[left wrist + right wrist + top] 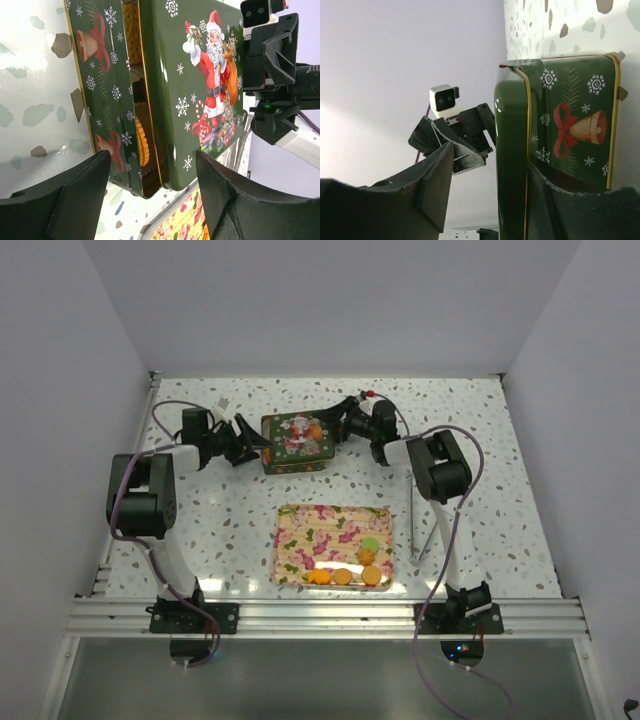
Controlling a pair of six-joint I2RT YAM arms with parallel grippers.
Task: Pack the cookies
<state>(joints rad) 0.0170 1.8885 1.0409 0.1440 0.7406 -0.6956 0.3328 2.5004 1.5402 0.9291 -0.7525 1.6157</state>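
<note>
A green Santa tin (295, 443) lies at the back middle of the table. Its lid (200, 75) sits ajar on the base (105, 90), and orange cookies (142, 142) show in the gap. My left gripper (245, 440) is at the tin's left end, open (152, 195), with the tin's near corner between its spread fingers and touching neither. My right gripper (345, 425) is at the right end, open (492, 200). One finger (570, 210) lies against the base (570, 130); the other (435, 185) stands off the lid (510, 150). More cookies (342, 577), orange and one pale green (370, 543), lie on the floral tray (300, 530).
The floral tray sits in front of the tin, between the two arm bases. White walls close in the speckled table (200, 530) on three sides. An aluminium rail (320, 615) runs along the near edge. A small white part is mounted on my left gripper.
</note>
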